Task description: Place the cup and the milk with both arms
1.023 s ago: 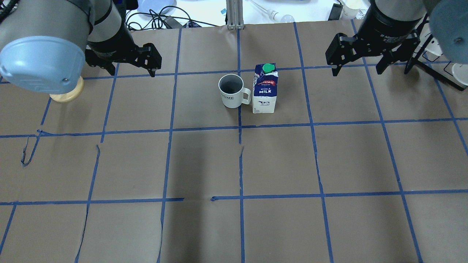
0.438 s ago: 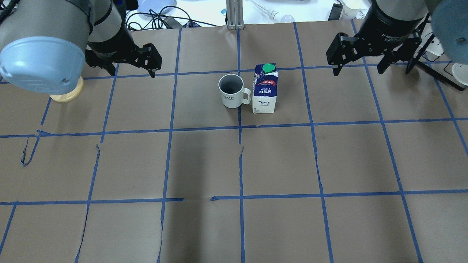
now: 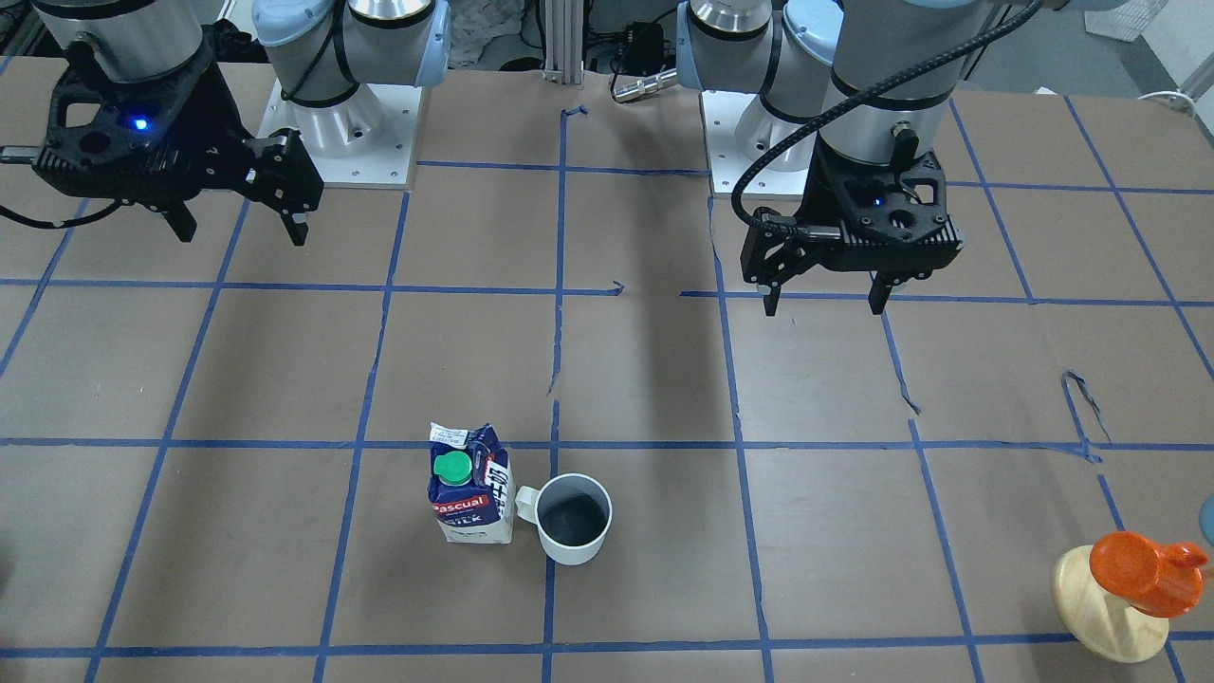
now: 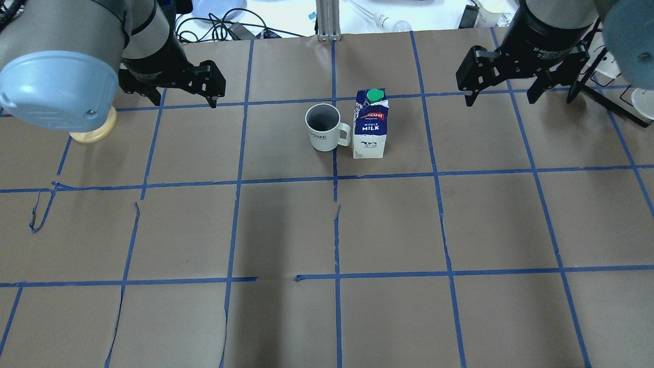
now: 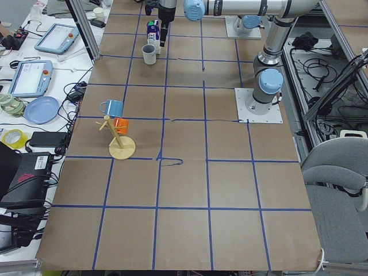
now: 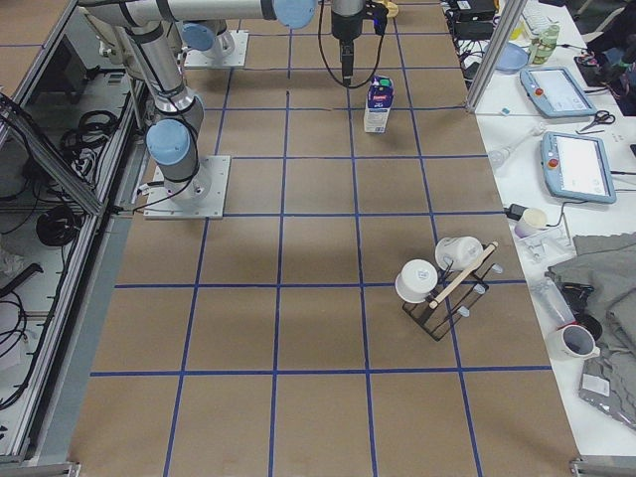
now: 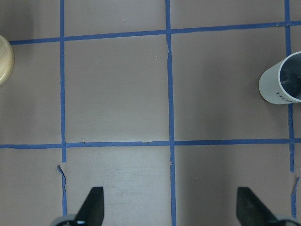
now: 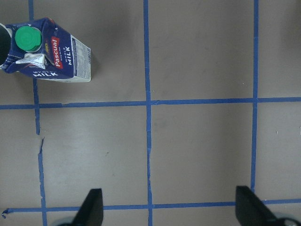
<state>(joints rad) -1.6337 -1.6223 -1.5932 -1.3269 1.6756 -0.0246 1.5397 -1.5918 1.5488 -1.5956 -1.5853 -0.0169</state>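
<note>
The white cup and the blue-and-white milk carton with a green cap stand upright side by side at the table's far middle, the cup's handle toward the carton. They also show in the front view: cup, milk. My left gripper is open and empty, raised well to the left of the cup. My right gripper is open and empty, raised well to the right of the milk. The left wrist view catches the cup at its right edge. The right wrist view shows the milk at top left.
A wooden stand holding an orange cup sits by the table's far left corner, partly hidden under my left arm in the overhead view. A black rack with white cups stands at the far right end. Brown paper with blue tape lines covers the table.
The right gripper has not moved. The cup, milk and left gripper have not moved.
</note>
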